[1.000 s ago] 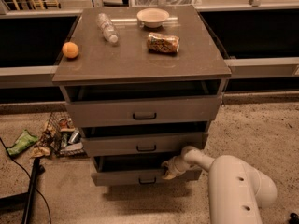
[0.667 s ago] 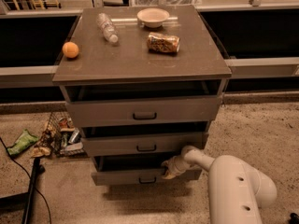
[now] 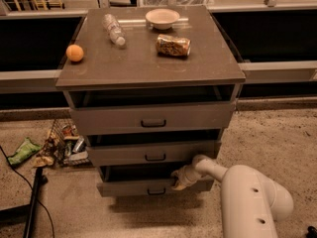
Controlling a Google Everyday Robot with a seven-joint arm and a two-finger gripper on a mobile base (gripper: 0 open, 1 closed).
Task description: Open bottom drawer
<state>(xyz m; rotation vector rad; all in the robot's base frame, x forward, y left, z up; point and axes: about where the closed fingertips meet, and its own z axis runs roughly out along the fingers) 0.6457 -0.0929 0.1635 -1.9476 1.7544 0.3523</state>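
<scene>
The bottom drawer is the lowest and narrowest of the grey-brown cabinet's three. It stands pulled out a little, with a dark gap above its front and a small dark centre handle. My gripper is at the drawer front's upper edge, just right of the handle, at the end of my white arm that reaches in from the lower right.
The middle drawer and top drawer also stand slightly out. On the cabinet top lie an orange, a plastic bottle, a bowl and a can. Litter lies on the floor at left, by a black pole.
</scene>
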